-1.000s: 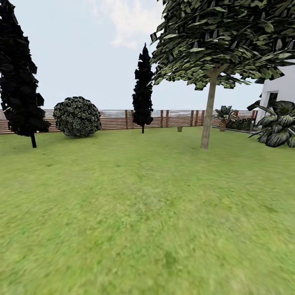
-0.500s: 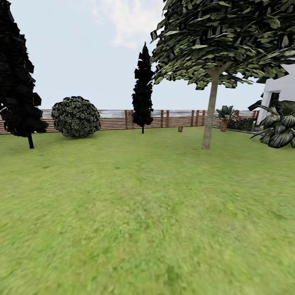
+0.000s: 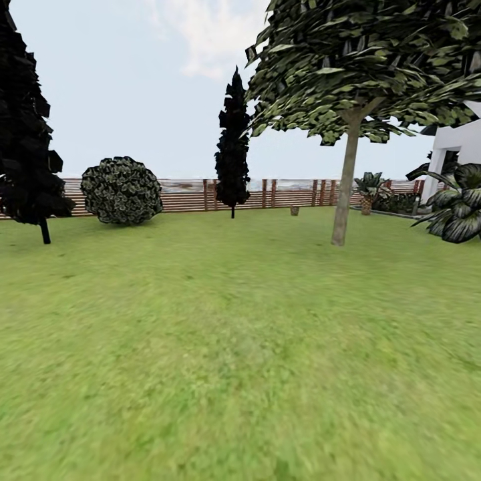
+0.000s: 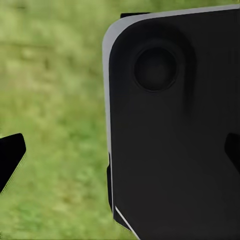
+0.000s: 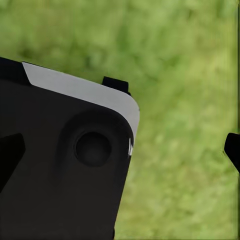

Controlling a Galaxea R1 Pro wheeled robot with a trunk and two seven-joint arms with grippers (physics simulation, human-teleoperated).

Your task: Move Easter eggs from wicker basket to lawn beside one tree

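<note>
Head view, left to right. A dark columnar conifer (image 3: 27, 133) is standing at the left edge of the lawn (image 3: 220, 347). A round shrub (image 3: 121, 190) is sitting in front of the brown slat fence (image 3: 194, 195), which is running across the far side of the garden. A second narrow conifer (image 3: 232, 147) is rising near the middle. A small brown object (image 3: 294, 210), too distant to identify, is resting on the grass near the fence; it cannot be told whether this is the wicker basket. The tree (image 3: 345, 180), with its grey-brown trunk and broad leafy canopy, is standing right of centre. Spiky-leaved plants (image 3: 459, 204) and a white house (image 3: 461, 143) are occupying the right edge.

Wrist views. A dark robot body panel (image 4: 175, 130) is blocking much of each view, with blurred grass behind it. The left gripper (image 4: 120, 155) and right gripper (image 5: 120, 155) are showing only dark fingertips (image 4: 10, 152) (image 5: 232, 147) at opposite frame edges, spread wide and holding nothing.
</note>
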